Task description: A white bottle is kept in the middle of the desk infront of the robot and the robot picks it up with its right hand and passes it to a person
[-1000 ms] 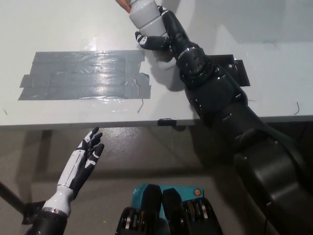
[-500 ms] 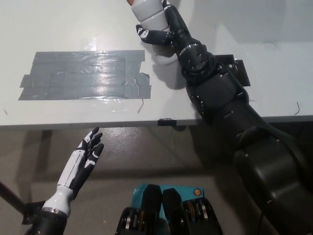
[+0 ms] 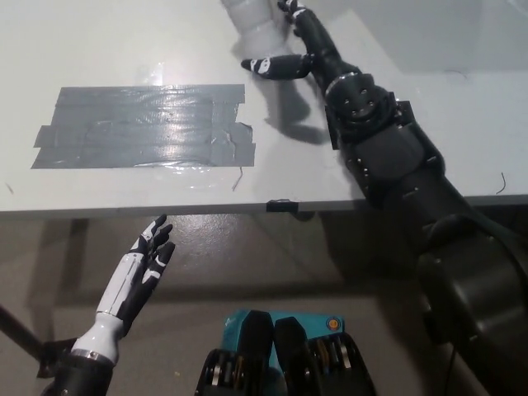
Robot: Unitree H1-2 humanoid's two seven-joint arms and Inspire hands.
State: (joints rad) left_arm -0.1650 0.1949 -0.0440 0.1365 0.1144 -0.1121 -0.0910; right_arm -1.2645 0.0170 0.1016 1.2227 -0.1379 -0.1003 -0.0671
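Note:
The white bottle (image 3: 254,25) is at the top edge of the head view, over the far part of the grey desk (image 3: 124,41), with its upper part cut off by the frame. My black right hand (image 3: 299,45) reaches far forward beside it. The thumb (image 3: 268,64) sticks out just under the bottle's base and the other fingers (image 3: 293,10) are spread along its right side, no longer wrapped around it. My white left hand (image 3: 144,264) rests open below the desk's front edge at the lower left.
A wide patch of grey tape (image 3: 144,124) covers the left middle of the desk. A black flat piece (image 3: 404,115) lies under my right forearm. The desk's front edge (image 3: 165,206) runs across the middle of the picture.
The bottle has moved up and away toward the top of the frame. My right hand has opened from around it, thumb dropping below its base, and the arm has stretched further forward and right.

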